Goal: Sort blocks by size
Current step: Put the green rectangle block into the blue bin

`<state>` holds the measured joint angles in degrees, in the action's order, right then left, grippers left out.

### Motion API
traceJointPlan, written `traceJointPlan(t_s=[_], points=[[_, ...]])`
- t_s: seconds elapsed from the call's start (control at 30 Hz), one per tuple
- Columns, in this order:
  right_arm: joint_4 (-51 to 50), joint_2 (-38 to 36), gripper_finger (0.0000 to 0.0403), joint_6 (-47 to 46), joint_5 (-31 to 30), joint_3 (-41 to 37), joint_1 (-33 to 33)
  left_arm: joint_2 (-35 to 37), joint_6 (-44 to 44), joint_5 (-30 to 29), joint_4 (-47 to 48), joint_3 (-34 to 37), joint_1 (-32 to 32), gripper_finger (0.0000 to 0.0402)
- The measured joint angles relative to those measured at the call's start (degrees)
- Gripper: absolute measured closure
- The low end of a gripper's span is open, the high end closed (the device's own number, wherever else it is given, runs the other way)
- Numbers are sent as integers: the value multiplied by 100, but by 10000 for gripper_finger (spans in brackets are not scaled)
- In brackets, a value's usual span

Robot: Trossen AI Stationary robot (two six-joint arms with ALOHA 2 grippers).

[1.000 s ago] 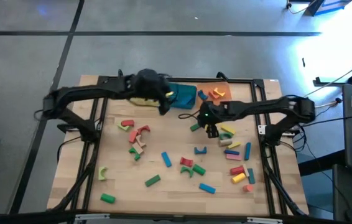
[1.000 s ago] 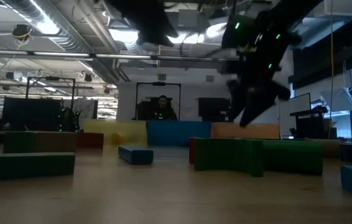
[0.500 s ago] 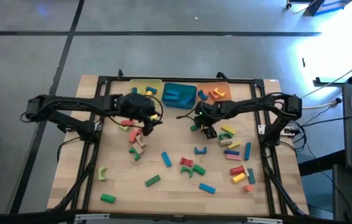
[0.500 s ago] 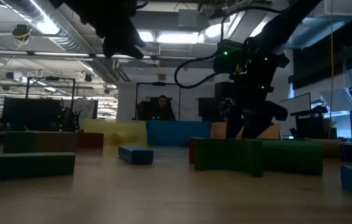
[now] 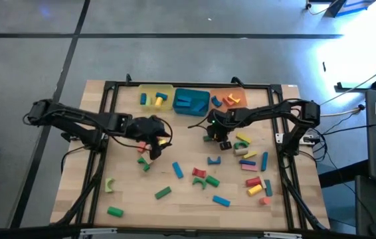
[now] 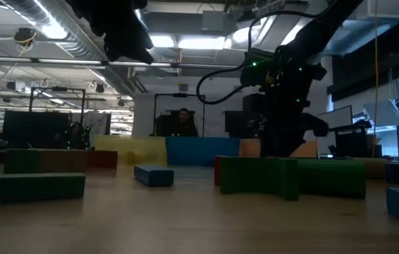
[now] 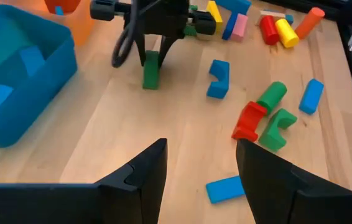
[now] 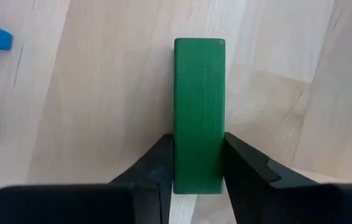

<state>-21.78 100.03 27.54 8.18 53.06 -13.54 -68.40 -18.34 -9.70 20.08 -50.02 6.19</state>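
Many small coloured blocks lie scattered on the wooden table (image 5: 181, 199). My right gripper (image 8: 198, 144) is down at the table's centre right, shut on a green bar (image 8: 199, 106) that also shows in the high view (image 5: 207, 137). My left gripper (image 7: 201, 168) hangs open above the table's centre left (image 5: 154, 147), over a small cluster of red and tan blocks (image 5: 141, 150), touching nothing. In the left wrist view my right gripper (image 7: 153, 55) stands over the green bar (image 7: 150, 71). My right gripper pinches the green bar's two long sides (image 8: 180, 127) between its two fingers (image 8: 157, 168), at one end of the bar. The fingers come steeply from above and straddle the bar's width. The bar lies flat on the table.
Three trays stand in a row at the far edge: yellow (image 5: 156, 97), teal (image 5: 191, 101) and orange (image 5: 231, 99), each with a few blocks. More blocks lie near the right edge (image 5: 249, 159) and toward the near edge (image 5: 204, 179). A black frame (image 5: 101, 133) borders the table.
My left gripper has swung from over the trays toward the near edge and somewhat left, sinking, still open. My right gripper has come down onto the green bar and shut on it; the bar stays on the table.
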Motion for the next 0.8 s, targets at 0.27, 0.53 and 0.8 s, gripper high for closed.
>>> traceJointPlan(t_s=[0.27,0.53,0.8], points=[[-102,35,279,-24,-79,573,1,-4,-254,-558,-11,0,432,230],[403,31,291,594,-1261,1280,-46,-4,-916,-606,-4,-2,754,230],[1477,45,270,1048,-1385,1342,-462,-7,-1756,-610,1,-4,960,230]])
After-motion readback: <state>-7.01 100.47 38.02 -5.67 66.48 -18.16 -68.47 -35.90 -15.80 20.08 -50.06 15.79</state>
